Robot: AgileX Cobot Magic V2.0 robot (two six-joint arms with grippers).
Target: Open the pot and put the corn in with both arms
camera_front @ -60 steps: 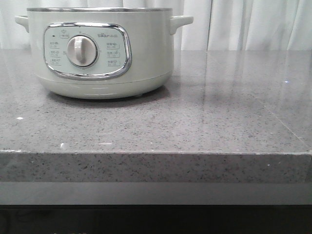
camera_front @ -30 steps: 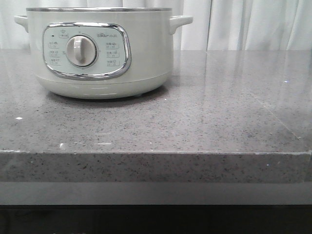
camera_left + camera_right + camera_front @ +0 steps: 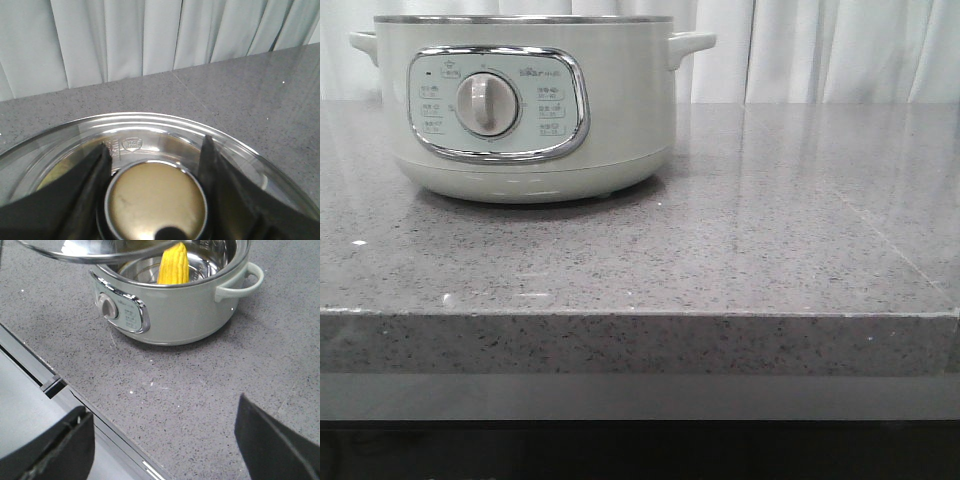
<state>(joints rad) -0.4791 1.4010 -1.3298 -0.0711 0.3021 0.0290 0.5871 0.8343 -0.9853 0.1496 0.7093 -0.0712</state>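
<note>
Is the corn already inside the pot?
Yes, the corn stands inside the open pot, with the lid held above it.

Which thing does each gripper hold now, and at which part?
The left gripper holds the glass lid by its round knob. The right gripper is open and holds nothing.

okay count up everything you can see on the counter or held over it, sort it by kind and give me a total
Pots: 1, the pot
Corn cobs: 1, the corn standing inside the pot
Glass lids: 1, the lid gripped at its knob by the left pincer
Total: 3
</note>
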